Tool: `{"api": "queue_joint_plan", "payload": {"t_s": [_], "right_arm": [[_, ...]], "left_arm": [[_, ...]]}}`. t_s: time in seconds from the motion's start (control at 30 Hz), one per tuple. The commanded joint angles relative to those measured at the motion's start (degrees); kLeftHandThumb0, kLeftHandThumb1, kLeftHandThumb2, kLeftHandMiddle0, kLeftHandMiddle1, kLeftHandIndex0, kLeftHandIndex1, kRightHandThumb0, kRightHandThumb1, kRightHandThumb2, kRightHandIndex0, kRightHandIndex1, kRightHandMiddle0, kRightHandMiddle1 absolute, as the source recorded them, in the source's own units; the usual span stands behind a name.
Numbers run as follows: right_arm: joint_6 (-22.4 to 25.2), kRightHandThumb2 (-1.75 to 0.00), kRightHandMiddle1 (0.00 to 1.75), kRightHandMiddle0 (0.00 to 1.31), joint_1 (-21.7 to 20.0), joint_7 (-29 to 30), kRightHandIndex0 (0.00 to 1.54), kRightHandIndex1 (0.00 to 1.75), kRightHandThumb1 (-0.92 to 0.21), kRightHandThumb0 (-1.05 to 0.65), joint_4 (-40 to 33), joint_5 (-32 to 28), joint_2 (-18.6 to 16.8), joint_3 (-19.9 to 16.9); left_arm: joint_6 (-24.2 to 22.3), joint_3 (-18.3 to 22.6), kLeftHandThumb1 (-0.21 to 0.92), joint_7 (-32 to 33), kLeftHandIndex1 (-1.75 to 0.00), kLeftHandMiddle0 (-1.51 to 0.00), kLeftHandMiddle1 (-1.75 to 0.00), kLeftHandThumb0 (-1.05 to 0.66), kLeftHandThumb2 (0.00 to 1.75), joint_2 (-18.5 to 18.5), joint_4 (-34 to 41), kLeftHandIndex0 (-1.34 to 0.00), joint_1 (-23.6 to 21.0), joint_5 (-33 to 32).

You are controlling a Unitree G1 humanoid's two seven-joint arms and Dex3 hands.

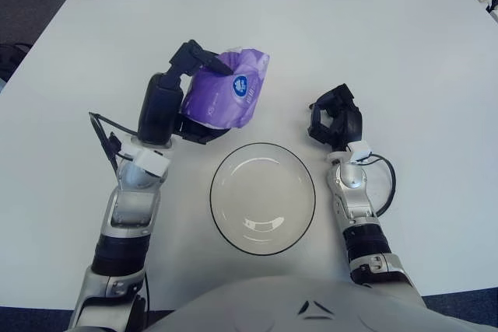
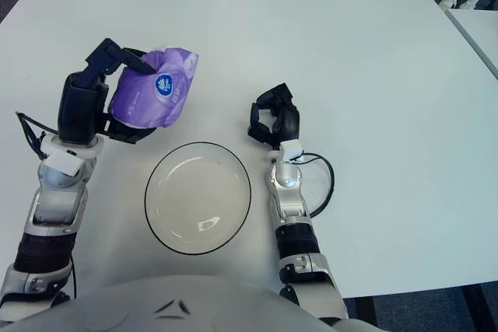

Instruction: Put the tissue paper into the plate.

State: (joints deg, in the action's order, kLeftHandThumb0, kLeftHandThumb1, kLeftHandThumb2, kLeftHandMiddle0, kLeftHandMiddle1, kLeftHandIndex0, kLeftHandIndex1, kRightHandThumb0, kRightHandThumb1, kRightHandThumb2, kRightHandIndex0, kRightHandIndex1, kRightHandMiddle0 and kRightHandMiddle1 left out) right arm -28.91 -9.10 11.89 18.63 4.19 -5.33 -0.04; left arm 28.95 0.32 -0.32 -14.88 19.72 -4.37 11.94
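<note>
Tissue pack (image 1: pixel 227 97) gripped in the left hand (image 1: pixel 180 103), just beyond the plate's far-left rim.
It needs carrying toward the table's near edge over the plate (image 1: pixel 220 192) before release; the right hand (image 1: pixel 335 117) shows beside the plate's right, fingers curled, empty.

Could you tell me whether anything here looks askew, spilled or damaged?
Nothing stands out. The left hand holds the crumpled purple tissue pack tilted, beyond the clear glass plate; the right hand shows beside the plate's right.
</note>
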Motion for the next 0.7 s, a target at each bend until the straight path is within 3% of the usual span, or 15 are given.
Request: {"api": "queue_joint_plan", "payload": {"t_s": [0.0,0.03,0.1,0.2,0.4,0.67], "right_arm": [[2.05,-1.06,1.75,0.44,4.44,0.97,0.74,1.50,-0.53,-0.41,4.04,1.61,0.65,-0.47],[2.23,-1.06,1.75,0.44,4.43,1.25,0.74,1.50,-0.53,-0.41,3.97,1.73,0.58,-0.49],[2.45,-1.05,1.75,0.44,4.44,1.53,0.73,1.51,-0.54,-0.41,3.79,1.62,0.40,-0.58],[2.46,-1.04,1.75,0.44,4.32,1.56,0.71,1.51,-0.54,-0.41,3.89,1.20,0.24,-0.72],[2.72,-1.05,1.75,0.44,4.09,1.97,0.70,1.53,-0.54,-0.41,4.16,1.40,0.19,-0.81],[3.05,-1.05,1.75,0.44,3.89,1.96,0.69,1.54,-0.53,-0.41,4.35,1.17,0.13,-0.80]], "left_arm": [[-4.97,-1.41,-0.03,-8.33,-1.75,-1.39,-1.75,-0.65,1.75,-5.16,2.72,-0.91,0.16,-5.13],[-9.92,-2.64,0.02,-14.32,-1.75,-1.34,-1.75,-0.63,1.69,-8.74,4.57,-0.87,-0.28,-9.25],[-11.56,-5.74,0.14,-16.48,-1.75,-1.26,-1.75,-0.57,1.54,-8.22,7.22,-0.77,-0.08,-8.79],[-11.54,-8.06,0.09,-15.03,-1.75,-1.30,-1.75,-0.58,1.60,-4.95,7.98,-0.80,0.11,-7.70],[-13.31,-10.01,0.05,-17.68,-1.75,-1.31,-1.75,-0.60,1.65,-4.21,7.75,-0.84,-0.82,-9.49],[-16.19,-10.58,0.04,-24.36,-1.75,-1.33,-1.75,-0.60,1.67,-6.59,7.66,-0.85,-2.14,-13.23]]}}
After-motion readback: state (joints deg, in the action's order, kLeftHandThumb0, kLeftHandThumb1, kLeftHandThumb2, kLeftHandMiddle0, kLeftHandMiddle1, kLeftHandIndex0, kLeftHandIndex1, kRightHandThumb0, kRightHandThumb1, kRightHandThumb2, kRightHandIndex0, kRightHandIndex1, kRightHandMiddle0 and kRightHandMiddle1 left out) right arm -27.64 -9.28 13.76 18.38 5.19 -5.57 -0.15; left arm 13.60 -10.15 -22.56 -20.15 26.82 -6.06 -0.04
